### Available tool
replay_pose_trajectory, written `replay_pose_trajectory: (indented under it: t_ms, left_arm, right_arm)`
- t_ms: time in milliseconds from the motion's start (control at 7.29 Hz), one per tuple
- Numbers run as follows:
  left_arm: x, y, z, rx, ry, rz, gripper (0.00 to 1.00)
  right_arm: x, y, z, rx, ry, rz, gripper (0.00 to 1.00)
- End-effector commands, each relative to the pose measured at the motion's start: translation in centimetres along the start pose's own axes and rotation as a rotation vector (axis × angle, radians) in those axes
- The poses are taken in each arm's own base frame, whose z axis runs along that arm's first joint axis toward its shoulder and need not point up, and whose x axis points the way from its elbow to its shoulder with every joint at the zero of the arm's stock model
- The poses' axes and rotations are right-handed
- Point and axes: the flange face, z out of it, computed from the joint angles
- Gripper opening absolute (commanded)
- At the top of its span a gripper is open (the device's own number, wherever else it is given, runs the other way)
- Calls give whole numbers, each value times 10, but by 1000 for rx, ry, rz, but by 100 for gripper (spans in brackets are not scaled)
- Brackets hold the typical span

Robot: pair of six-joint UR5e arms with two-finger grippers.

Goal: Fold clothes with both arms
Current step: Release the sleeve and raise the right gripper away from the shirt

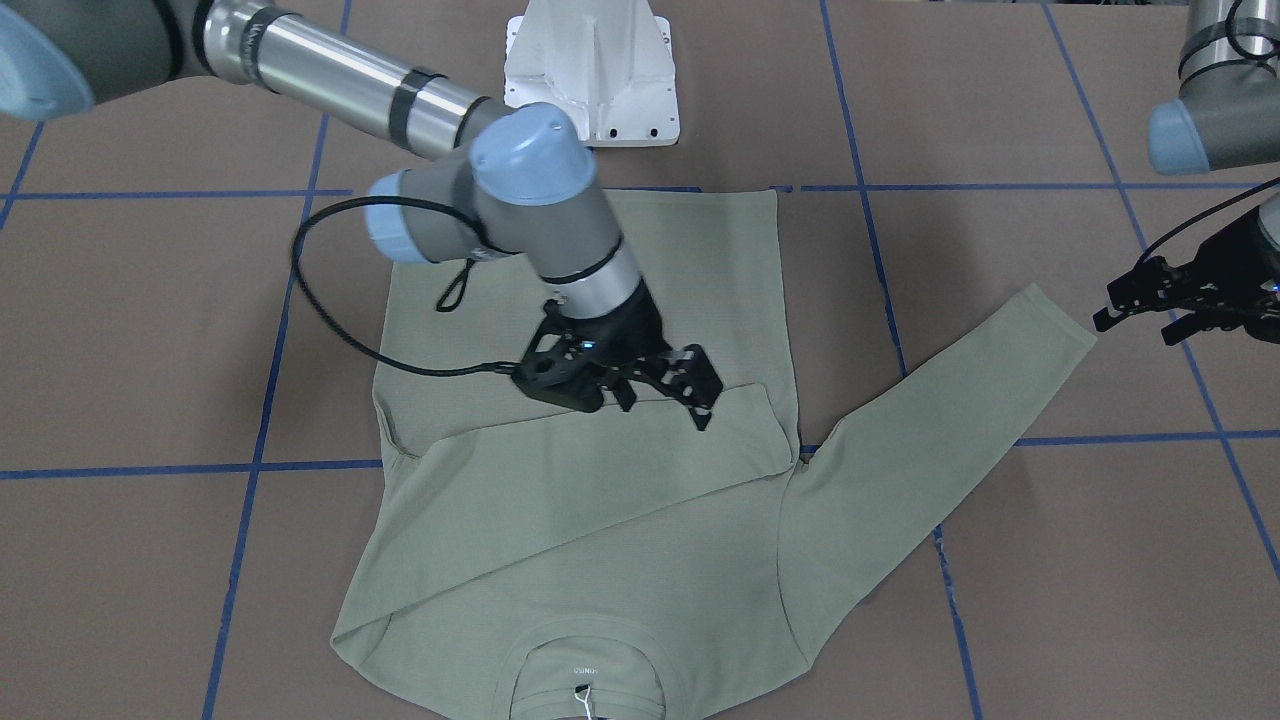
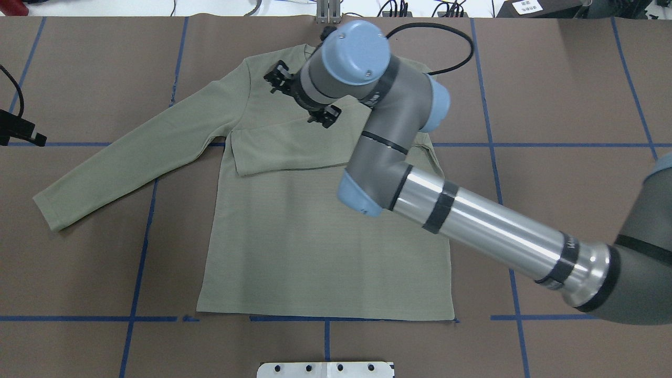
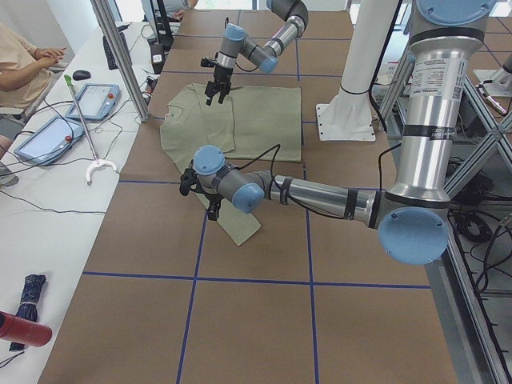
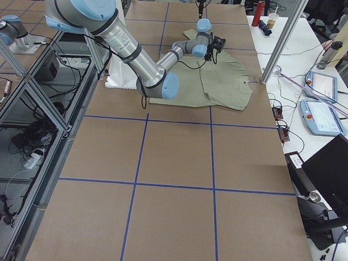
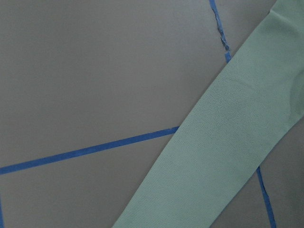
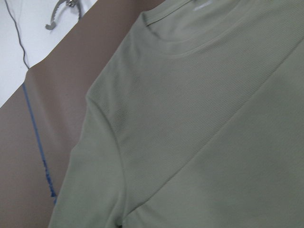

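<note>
The sage-green shirt [image 1: 600, 540] [image 2: 315, 236] lies flat on the brown table, collar on the side away from the robot. One sleeve [image 1: 640, 440] is folded across the chest. The other sleeve [image 2: 121, 163] [image 5: 223, 156] stretches out flat toward my left side. My right gripper [image 1: 660, 400] [image 2: 302, 95] moves open high above the folded sleeve, with nothing between its fingers. My left gripper [image 1: 1135, 322] [image 2: 21, 131] stands open beside the outstretched sleeve's cuff [image 1: 1060, 325], apart from it. The right wrist view shows the shirt's collar and shoulder [image 6: 190, 118].
The white base pedestal [image 1: 590, 70] [image 2: 325, 369] stands at the table's robot side. Blue tape lines [image 1: 180, 470] cross the table. A black cable loop [image 1: 310, 300] hangs from the right wrist. A side table [image 3: 48, 216] holds tablets, with a person seated there.
</note>
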Motion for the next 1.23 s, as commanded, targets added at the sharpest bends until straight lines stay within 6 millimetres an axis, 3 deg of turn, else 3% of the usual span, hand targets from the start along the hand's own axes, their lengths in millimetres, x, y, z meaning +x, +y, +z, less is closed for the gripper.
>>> replay_pose_trajectory:
  t_ms: [0, 137, 274, 411, 1097]
  left_arm:
    - [-35, 10, 56, -50, -10, -16, 90]
    - [-45, 14, 61, -73, -18, -73, 82]
    - [-60, 18, 71, -76, -31, -98, 82]
    - [-72, 26, 80, -91, -40, -110, 82]
    - [-68, 41, 99, -129, -38, -88, 82]
  right_arm:
    - [101, -105, -86, -59, 25, 76, 100]
    - [131, -135, -114, -78, 39, 96, 100]
    - [146, -144, -125, -71, 40, 78, 100]
    - [148, -145, -125, -68, 41, 77, 100]
    - [146, -141, -129, -58, 31, 71, 100]
